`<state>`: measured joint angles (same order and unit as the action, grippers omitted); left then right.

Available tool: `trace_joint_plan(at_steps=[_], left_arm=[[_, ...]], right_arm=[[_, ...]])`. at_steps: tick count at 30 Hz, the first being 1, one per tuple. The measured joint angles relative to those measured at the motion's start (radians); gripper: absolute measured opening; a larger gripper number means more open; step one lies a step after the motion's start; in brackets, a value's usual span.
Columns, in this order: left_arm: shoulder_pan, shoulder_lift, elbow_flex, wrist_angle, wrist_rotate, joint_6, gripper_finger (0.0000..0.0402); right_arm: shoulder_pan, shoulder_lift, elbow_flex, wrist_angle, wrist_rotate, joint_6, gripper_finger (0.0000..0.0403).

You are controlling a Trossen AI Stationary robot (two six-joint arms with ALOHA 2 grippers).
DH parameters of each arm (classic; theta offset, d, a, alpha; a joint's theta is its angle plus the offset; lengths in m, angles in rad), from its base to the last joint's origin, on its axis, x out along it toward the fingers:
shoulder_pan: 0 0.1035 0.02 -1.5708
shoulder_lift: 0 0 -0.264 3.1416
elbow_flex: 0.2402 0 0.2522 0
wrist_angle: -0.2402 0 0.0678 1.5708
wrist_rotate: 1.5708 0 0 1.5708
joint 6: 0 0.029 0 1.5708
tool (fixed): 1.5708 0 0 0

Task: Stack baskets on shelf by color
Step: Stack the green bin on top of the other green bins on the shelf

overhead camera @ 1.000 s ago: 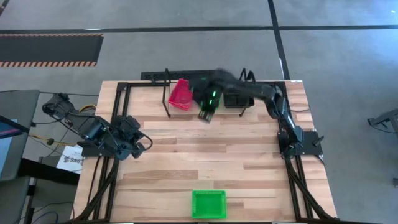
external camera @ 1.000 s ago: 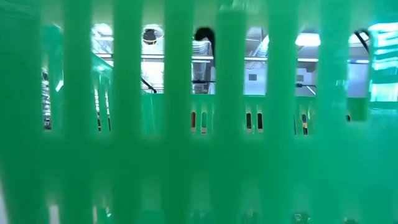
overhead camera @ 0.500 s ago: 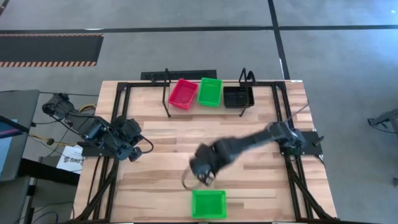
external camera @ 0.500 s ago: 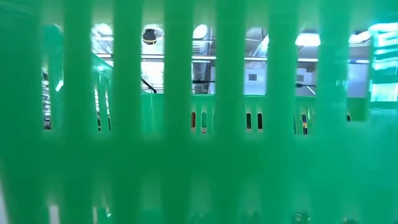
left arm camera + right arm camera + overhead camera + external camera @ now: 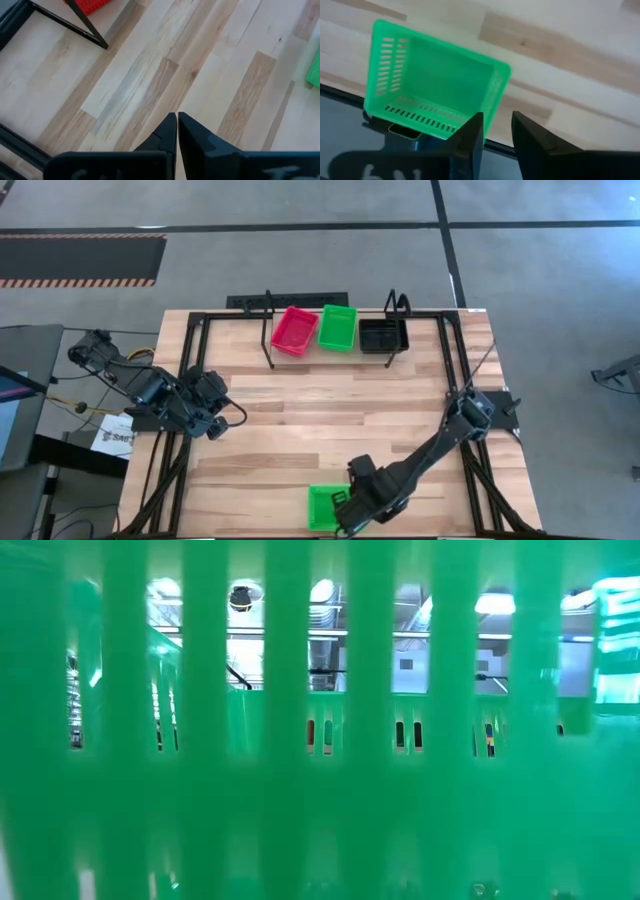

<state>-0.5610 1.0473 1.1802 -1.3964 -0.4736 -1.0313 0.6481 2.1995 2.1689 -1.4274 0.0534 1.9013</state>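
Note:
A bright green basket (image 5: 322, 508) stands on its bottom at the table's near edge; it also shows in the right wrist view (image 5: 432, 95), and its mesh wall (image 5: 320, 790) fills the low view. My right gripper (image 5: 352, 502) (image 5: 497, 131) is open just above the basket's right end wall (image 5: 496, 95), one finger over the inside and one outside. The shelf (image 5: 335, 345) at the far edge holds red-pink (image 5: 294, 330), green (image 5: 338, 327) and black (image 5: 383, 335) baskets side by side. My left gripper (image 5: 222, 420) (image 5: 177, 120) is shut and empty at the table's left.
Black frame rails (image 5: 195, 350) run along the table's left and right sides. The green basket sits on the table's near edge over a dark rail (image 5: 350, 125). Bare wood planks (image 5: 330, 410) lie between the shelf and the near basket.
My right gripper has swung from the shelf at the far edge across the table's middle to the near edge and has come down over the green basket's right end. The green basket on the shelf, hidden by the arm before, now shows. My left arm has kept still.

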Motion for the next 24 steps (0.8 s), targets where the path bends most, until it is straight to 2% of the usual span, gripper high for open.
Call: trace_joint_plan(at_steps=[4,9,12,24], left_arm=[[0.000,0.000,0.000,0.000,0.002,0.000,0.0002],[0.000,0.000,0.000,0.000,0.017,0.000,0.0002],[0.000,0.000,0.000,0.000,0.024,0.003,0.0002],[-0.001,0.000,0.000,0.002,0.047,0.004,0.0002]], right_arm=[[0.005,0.048,-0.002,0.037,-0.031,0.036,0.0148],[0.013,0.098,-0.003,0.045,-0.136,0.039,0.0186],[0.013,0.112,-0.003,0.053,-0.143,0.040,0.0200],[0.006,0.115,-0.149,0.222,-0.142,0.033,0.0202]])
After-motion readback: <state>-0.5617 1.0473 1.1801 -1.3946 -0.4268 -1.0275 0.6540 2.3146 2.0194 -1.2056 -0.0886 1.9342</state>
